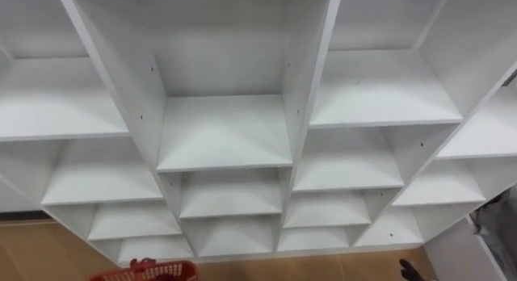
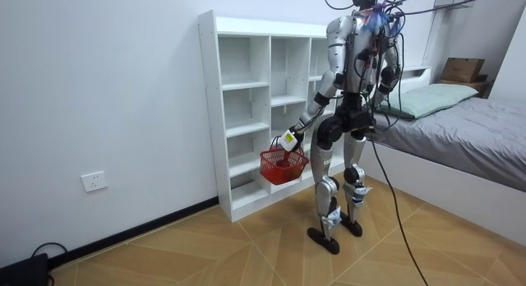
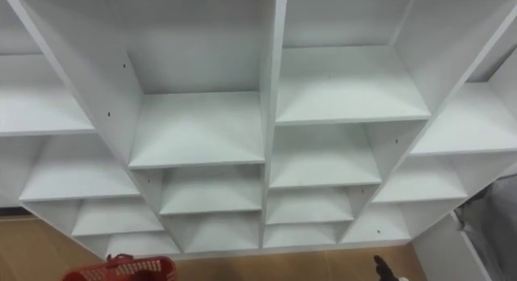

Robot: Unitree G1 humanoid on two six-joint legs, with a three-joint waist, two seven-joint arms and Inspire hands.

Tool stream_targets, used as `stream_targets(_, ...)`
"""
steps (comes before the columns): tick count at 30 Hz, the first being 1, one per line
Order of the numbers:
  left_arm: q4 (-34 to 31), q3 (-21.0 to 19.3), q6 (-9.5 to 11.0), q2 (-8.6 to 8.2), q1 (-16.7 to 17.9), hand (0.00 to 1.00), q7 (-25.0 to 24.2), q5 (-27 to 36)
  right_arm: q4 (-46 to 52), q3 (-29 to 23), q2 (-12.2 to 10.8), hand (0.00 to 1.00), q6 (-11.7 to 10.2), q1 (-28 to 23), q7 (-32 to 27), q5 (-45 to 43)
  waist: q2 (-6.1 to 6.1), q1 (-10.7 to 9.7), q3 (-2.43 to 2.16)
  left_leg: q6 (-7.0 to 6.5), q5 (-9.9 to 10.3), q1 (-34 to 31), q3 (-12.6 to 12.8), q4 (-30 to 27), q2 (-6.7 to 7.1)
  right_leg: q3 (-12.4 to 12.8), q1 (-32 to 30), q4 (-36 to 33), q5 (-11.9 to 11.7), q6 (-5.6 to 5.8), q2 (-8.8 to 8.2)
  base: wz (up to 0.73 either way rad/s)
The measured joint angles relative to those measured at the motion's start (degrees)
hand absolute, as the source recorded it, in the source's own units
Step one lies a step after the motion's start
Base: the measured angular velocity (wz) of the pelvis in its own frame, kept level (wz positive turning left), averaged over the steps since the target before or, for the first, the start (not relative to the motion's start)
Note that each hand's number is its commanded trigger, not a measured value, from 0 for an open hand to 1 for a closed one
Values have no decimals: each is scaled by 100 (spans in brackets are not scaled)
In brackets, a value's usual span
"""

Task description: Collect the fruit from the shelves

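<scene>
Because the fingers of my left hand (image 2: 288,141) clamp the handle of the red basket (image 2: 283,165), it hangs at seven o'clock, clear of the white closet (image 1: 311,71), ready for fruit; right hand (image 1: 409,270) rests at five o'clock; cubbies (image 1: 224,144) ahead lie bare.

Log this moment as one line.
pose: standing facing white closet | left hand: holds red basket by its handle | basket: hanging low beside the closet

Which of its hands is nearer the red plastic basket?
Left. Its left hand holds the red plastic basket by the handle; its right hand is low on the opposite side, well apart.
</scene>
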State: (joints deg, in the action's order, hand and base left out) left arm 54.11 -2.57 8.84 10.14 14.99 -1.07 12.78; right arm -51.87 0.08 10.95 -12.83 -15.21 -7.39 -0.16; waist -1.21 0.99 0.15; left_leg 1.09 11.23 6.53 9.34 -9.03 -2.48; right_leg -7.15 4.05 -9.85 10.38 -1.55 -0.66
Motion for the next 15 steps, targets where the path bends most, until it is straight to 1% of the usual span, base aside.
stream_targets(2, 206, -196, 0, -41, 0, 100, 50, 0, -232, -221, -7, 0, -5, -12, -6, 232, 27, -60, -4, 2, 12, 60, 11, 5, -1, 2, 61, 13, 5, 5, 3, 0)
stream_targets(6, 454, -408, -1, -48, 11, 100, 57, 2, -445, -440, -13, 0, 8, -69, -19, 488, 0, -74, 5, 2, 14, 124, 23, 20, -2, 49, 101, 10, 9, 8, 11, -4)
stream_targets(7, 532, -475, -2, -46, 6, 100, 64, 8, -572, -521, -34, 0, 5, -58, -9, 564, -24, -91, 13, 2, 15, 131, 24, 25, -3, 56, 101, 2, 8, 8, 13, 0)
stream_targets(10, 554, -690, -8, -57, 11, 100, 92, 6, -861, -827, -137, 0, 77, -63, 0, 691, -28, -91, 7, -7, 42, 128, 21, 30, -7, 66, 89, -9, 11, 15, 18, 0)
stream_targets(13, 555, -852, -16, -62, -5, 100, 129, -2, -882, -831, -197, 0, 194, -148, 4, 868, -28, -92, 7, -13, 63, 128, 19, 32, -6, 92, 86, -16, 15, 24, 21, -1)
stream_targets(15, 561, -854, -18, -63, -18, 100, 179, -2, -905, -830, -229, 0, 248, -169, 6, 921, -26, -92, 5, -14, 70, 129, 27, 33, -4, 99, 86, -14, 16, 28, 22, 0)
